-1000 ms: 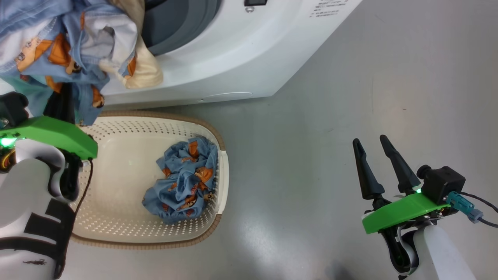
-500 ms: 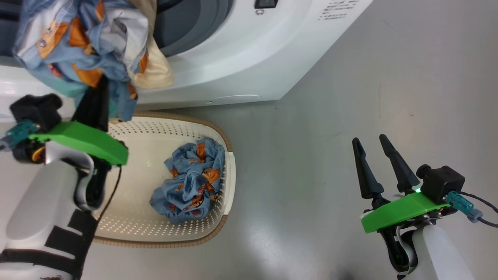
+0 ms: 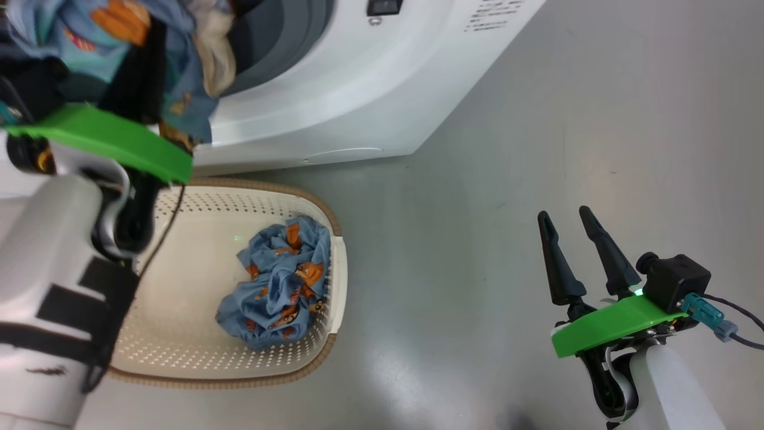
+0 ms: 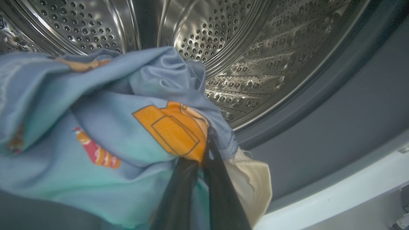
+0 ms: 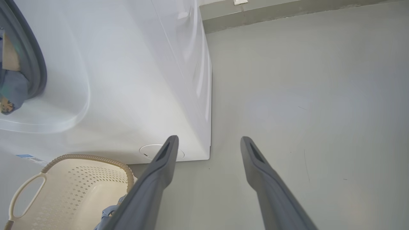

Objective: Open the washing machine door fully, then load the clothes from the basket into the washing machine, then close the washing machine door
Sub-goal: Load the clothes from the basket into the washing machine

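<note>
My left gripper [image 3: 143, 57] is shut on a bunched light blue garment [image 3: 179, 77] with orange figures and a cream lining, held up at the mouth of the white washing machine [image 3: 358, 89]. In the left wrist view the dark fingers [image 4: 191, 191] pinch the garment [image 4: 96, 121] just in front of the steel drum [image 4: 223, 48] and grey gasket [image 4: 335, 121]. Another blue garment [image 3: 277, 280] lies in the cream basket [image 3: 337, 280] on the floor below. My right gripper [image 3: 564, 218] hangs open over bare floor, well to the right. The washing machine door is out of view.
The basket [image 5: 80, 179] stands close against the machine's front [image 5: 127, 80]. Grey floor [image 3: 507, 149] stretches to the right of the machine and around my right gripper [image 5: 209, 140]. A wall base [image 5: 287, 12] runs behind the machine.
My left arm has lifted the held garment up and forward, from over the basket's back edge to the drum opening. The right arm has stayed where it was.
</note>
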Tool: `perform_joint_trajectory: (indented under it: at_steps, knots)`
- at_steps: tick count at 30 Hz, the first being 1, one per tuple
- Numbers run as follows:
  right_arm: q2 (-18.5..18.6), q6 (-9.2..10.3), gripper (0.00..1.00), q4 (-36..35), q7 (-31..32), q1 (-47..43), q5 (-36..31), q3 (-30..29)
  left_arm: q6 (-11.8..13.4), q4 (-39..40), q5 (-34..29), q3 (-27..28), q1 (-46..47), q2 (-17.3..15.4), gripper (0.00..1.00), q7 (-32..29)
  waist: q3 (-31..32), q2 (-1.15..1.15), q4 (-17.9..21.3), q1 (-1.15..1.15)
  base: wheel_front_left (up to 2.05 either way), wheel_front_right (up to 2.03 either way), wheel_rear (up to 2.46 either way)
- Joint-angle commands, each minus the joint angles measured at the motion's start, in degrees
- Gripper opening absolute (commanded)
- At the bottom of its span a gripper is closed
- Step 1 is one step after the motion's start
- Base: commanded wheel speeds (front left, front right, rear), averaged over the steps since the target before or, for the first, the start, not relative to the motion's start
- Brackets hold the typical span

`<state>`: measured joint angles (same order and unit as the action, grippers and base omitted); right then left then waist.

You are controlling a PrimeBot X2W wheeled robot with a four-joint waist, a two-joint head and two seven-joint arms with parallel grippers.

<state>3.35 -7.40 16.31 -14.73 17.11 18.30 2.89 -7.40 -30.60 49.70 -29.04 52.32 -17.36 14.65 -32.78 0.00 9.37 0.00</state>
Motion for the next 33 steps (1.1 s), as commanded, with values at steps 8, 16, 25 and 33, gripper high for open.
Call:
perform_joint_trajectory:
  at_steps: [8, 16, 25, 33]
  knots:
    - [-0.43, -0.09, 1.0, -1.05, -0.27, -0.3, 1.12, 2.11, -0.09, -1.74, 6.67, 3.8, 7.26, -4.09, 0.0, 0.35, -0.25, 0.0, 1.95, 0.0, 0.0, 0.0, 0.0]
    - [-0.46, -0.09, 1.0, -1.16, -0.27, 0.02, 2.51, 3.45, -0.09, -9.21, 3.89, 4.66, 13.35, -5.48, 0.0, 0.35, -0.8, 0.0, 3.53, 0.0, 0.0, 0.0, 0.0]
    - [-0.46, -0.09, 1.0, -1.01, -0.27, 0.42, 3.39, 4.59, -0.09, -9.69, -8.08, 10.9, 14.06, -3.72, 0.0, 0.35, -1.01, 0.0, 4.75, 0.0, 0.0, 0.0, 0.0]
    - [-0.46, -0.09, 1.0, -0.71, -0.27, 0.07, 3.55, 4.54, -0.09, -18.06, -7.96, 4.01, 14.29, -3.33, 1.0, 0.35, -0.15, 0.0, 4.69, 0.0, 0.0, 0.0, 0.0]
